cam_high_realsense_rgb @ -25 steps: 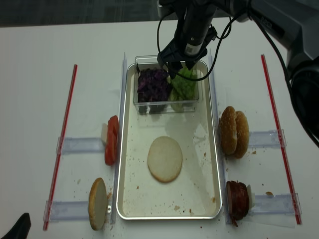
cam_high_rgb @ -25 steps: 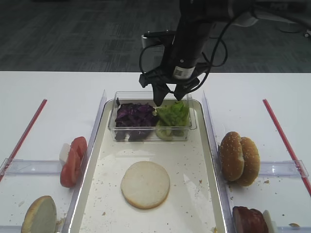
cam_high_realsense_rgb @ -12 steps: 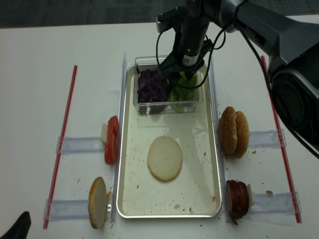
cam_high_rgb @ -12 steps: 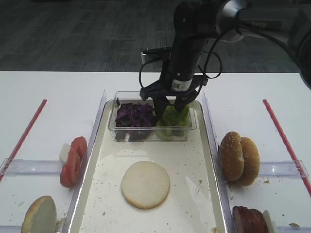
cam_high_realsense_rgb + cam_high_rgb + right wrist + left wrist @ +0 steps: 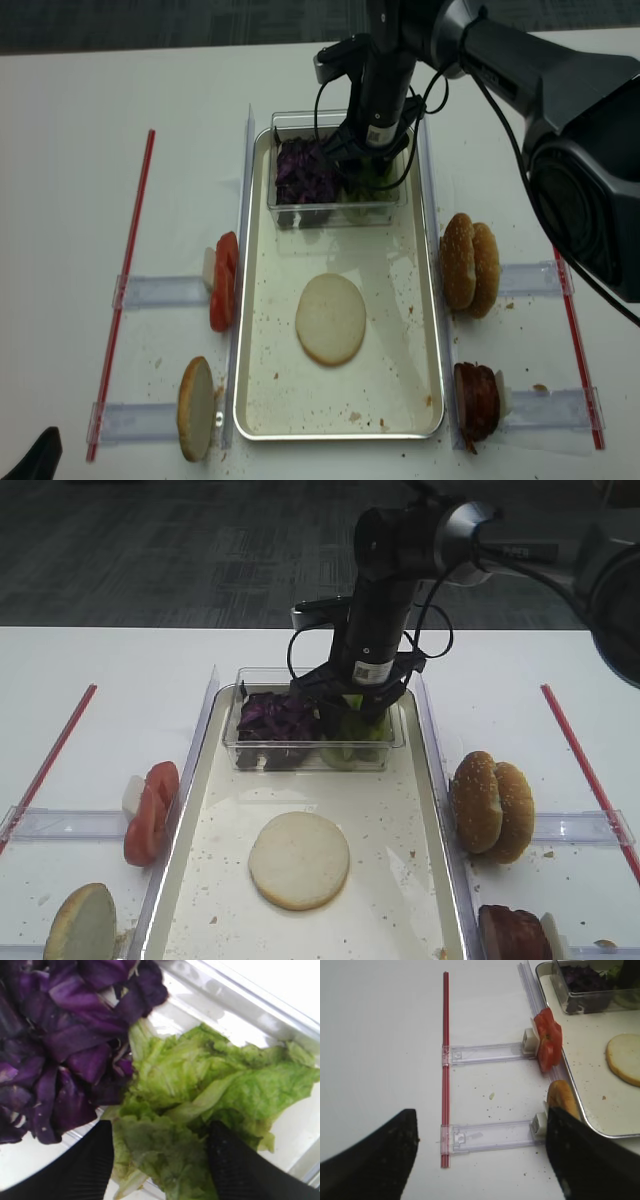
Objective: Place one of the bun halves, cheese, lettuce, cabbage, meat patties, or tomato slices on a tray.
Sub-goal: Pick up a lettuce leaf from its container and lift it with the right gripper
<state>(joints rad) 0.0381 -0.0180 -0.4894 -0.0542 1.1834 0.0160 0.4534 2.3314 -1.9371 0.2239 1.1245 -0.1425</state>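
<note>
Right pincer (image 5: 160, 1160) is down in clear tub (image 5: 250, 755) w/ jaws apart, straddling lettuce (image 5: 200, 1095) directly between them, not clamped; cabbage (image 5: 60, 1035) lies just beside.

Meat patties (image 5: 515, 935) cut off by bottom edge in the first high view. Lettuce (image 5: 362, 180) mostly hidden behind right gripper (image 5: 362, 172) in the realsense view. Left gripper (image 5: 480, 1160) fingertips in bottom corners of left wrist view, blurred.
</note>
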